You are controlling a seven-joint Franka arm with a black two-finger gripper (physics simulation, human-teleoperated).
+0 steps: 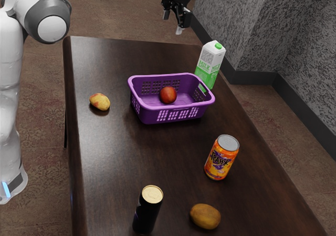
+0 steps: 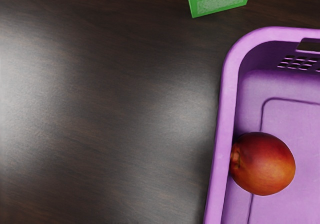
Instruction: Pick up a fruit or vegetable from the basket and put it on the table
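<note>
Centring the empty gripper (image 1: 172, 22), its fingers well apart, over the red fruit (image 2: 263, 163) inside the basket (image 1: 157, 108), then lowering straight, should help it clear the nearby basket wall (image 2: 227, 94)

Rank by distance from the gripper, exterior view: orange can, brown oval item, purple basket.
Nearest to the gripper first:
1. Purple basket, toward the table's far end.
2. Orange can, nearer the camera, toward the exterior view's right.
3. Brown oval item, at the table's near end, beyond the can.
</note>
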